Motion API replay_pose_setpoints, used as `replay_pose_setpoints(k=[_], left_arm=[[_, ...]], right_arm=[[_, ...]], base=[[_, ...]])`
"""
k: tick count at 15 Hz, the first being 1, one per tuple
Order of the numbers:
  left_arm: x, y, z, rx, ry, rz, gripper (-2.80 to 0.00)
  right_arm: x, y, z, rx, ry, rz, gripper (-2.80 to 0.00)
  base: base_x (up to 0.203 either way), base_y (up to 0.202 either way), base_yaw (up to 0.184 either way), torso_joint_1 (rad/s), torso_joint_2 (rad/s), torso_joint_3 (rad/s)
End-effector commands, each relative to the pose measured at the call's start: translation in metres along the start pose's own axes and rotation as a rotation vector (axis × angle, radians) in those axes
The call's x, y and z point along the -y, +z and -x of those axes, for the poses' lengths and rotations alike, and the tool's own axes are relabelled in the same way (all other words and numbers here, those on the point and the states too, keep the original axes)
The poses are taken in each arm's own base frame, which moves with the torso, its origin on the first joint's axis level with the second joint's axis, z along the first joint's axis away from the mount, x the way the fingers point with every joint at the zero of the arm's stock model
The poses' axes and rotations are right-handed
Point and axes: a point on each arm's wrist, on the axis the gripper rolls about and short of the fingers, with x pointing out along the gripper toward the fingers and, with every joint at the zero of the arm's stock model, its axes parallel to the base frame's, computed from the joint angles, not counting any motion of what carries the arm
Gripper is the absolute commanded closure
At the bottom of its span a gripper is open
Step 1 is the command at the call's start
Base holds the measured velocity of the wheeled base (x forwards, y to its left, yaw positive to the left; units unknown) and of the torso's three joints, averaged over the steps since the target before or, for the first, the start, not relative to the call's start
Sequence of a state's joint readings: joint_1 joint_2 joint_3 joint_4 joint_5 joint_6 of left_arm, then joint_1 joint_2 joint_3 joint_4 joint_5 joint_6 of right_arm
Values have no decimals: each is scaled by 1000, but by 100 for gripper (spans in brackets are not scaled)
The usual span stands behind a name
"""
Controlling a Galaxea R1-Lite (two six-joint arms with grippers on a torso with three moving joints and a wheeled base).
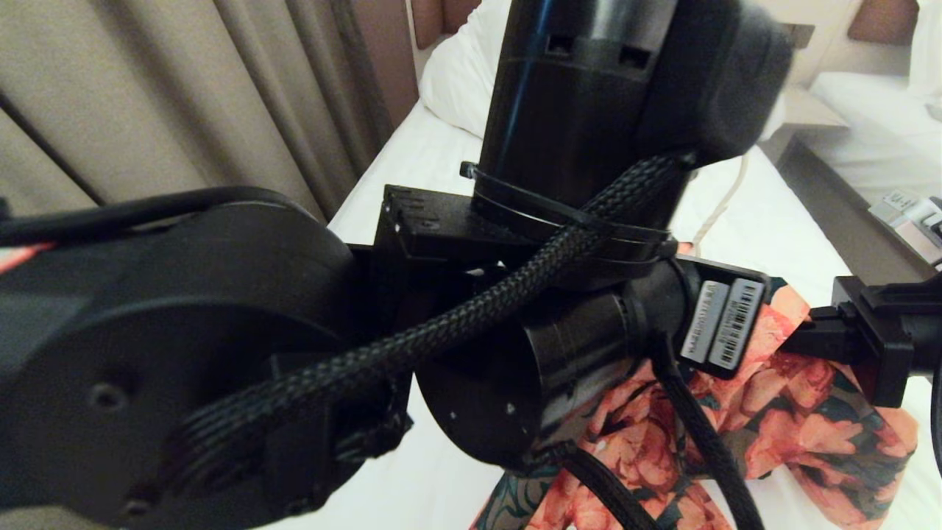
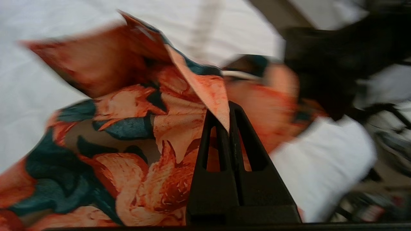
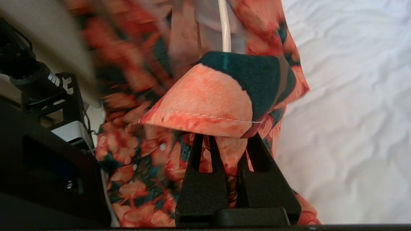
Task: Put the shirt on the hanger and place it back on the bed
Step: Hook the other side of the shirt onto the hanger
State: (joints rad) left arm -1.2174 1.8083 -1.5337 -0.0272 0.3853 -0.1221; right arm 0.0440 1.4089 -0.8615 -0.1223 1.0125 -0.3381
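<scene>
Head view: the robot's black left arm (image 1: 221, 353) fills most of the frame, hiding much of the work. Behind it lies the bed (image 1: 412, 184) with its white sheet, and the flowered shirt (image 1: 795, 412) is lifted above the sheet at lower right, where the right arm (image 1: 868, 346) reaches in.

Left wrist view: the left gripper (image 2: 229, 112) is clenched on a folded edge of the shirt (image 2: 135, 134), near the open collar, with the sheet behind.

Right wrist view: the right gripper (image 3: 224, 141) is pinched on a stitched edge of the shirt (image 3: 205, 102). A thin cream wire of the hanger (image 3: 224, 29) rises from inside the cloth above the dark fold.

Judging by this, the hanger seems partly inside the shirt; seating the shoulders and laying it back on the bed remain.
</scene>
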Motion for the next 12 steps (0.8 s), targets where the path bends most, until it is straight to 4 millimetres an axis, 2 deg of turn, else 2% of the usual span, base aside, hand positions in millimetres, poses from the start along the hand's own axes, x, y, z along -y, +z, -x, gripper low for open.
replay_pose_setpoints(k=[1,6,12], left_arm=[[15,3,6,11,-60,-3,0],[31,9,3,36,-139,-79,0],[36,-9,0,-21,-147,-121,0]], right_arm=[[4,-1,-4,15,35,8,0],[1,-2,-5,48,141,4,0],[0,-3,-5,58,186,-6,0]], base=[[0,0,0,0,0,0],[0,0,0,0,0,0],[0,0,0,0,0,0]])
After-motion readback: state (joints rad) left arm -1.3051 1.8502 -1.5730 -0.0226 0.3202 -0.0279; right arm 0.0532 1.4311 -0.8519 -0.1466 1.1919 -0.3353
